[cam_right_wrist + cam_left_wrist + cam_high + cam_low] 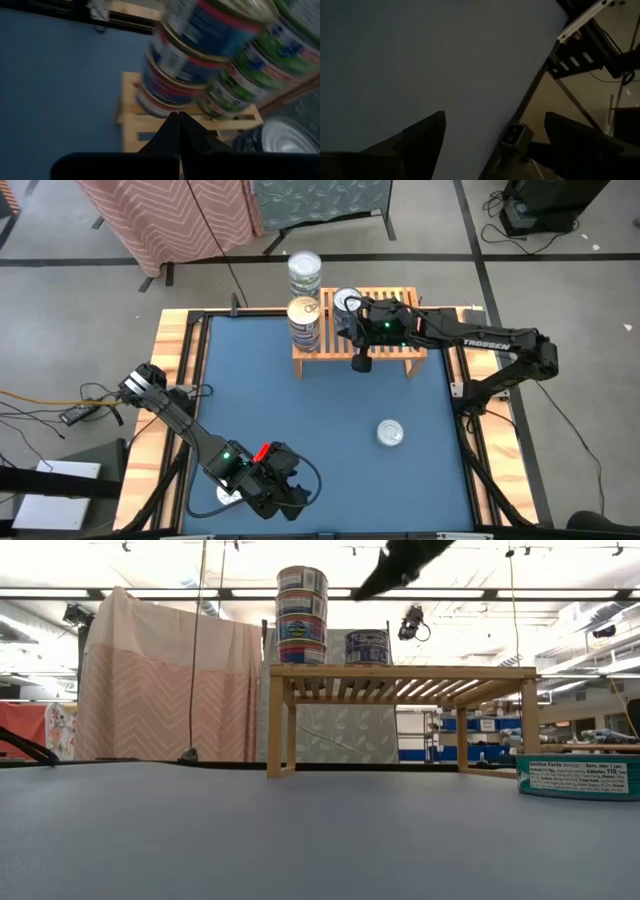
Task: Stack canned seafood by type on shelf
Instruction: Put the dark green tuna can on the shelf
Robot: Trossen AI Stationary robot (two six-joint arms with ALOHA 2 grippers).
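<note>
The light-wood shelf (385, 345) stands at the table's far side. On its left end stand two stacks of canned seafood, one gold-topped (303, 320) and one silver-topped (305, 272), blurred in the right wrist view (200, 45). A single tin (345, 302) sits beside them on the slats. One loose silver-topped tin (390, 433) lies flat on the blue table right of centre. My right gripper (179, 117) hovers shut above the shelf, pointing at the stacks and holding nothing. My left gripper (492, 125) is open over the table's near edge with nothing between its fingers.
In the low view the stack (301, 615) and the single tin (367, 647) stand on the shelf top, and the loose tin (578, 778) sits at the right. A pale round thing (228, 496) shows under the left arm. Wooden rails (178, 350) edge the table.
</note>
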